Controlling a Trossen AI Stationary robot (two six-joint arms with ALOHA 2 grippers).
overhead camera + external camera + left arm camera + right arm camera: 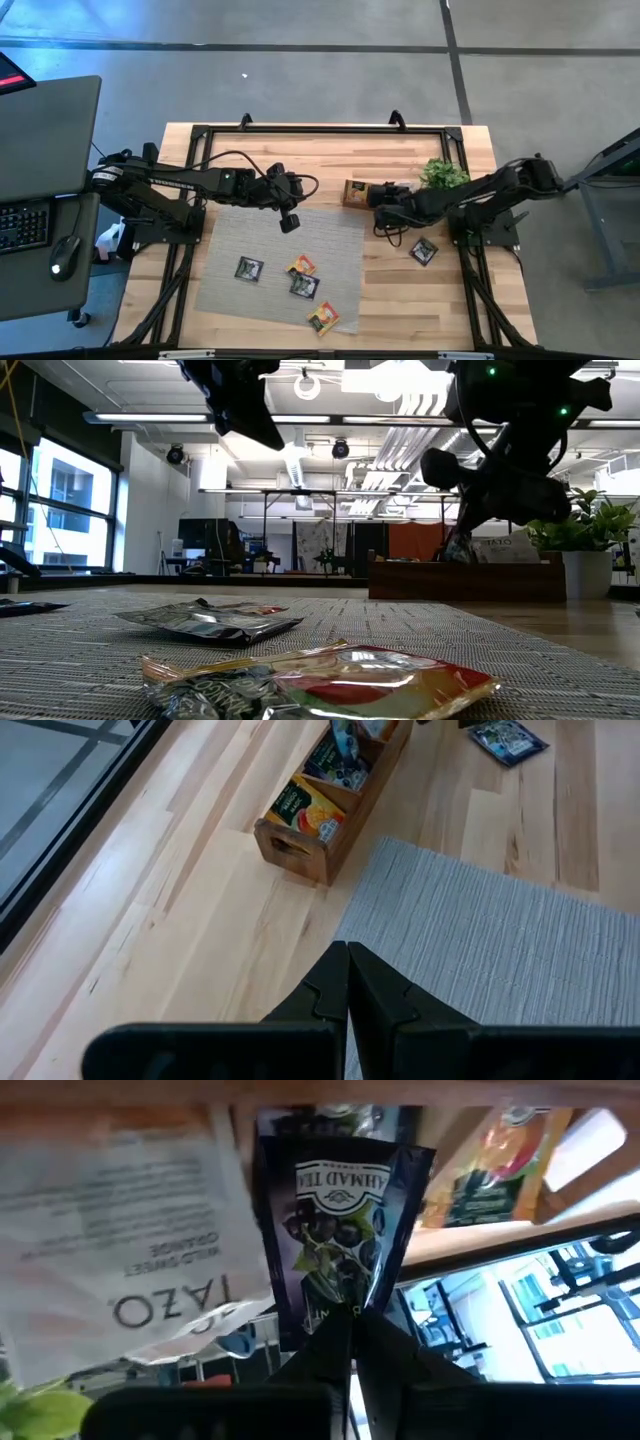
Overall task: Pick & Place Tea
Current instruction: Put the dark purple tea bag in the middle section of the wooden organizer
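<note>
While right gripper (pixel 352 1320) pinches dark sachet (pixel 340 1230) over wooden tray (pixel 356 193), lower straight into slot, then release. Left gripper (pixel 347 982) closed, empty, waiting above mat (pixel 330 240).

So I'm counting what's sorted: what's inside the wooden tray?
The wooden tray holds an orange sachet and dark ones behind it. The right gripper holds a dark sachet at it. Its far end is out of view.
</note>
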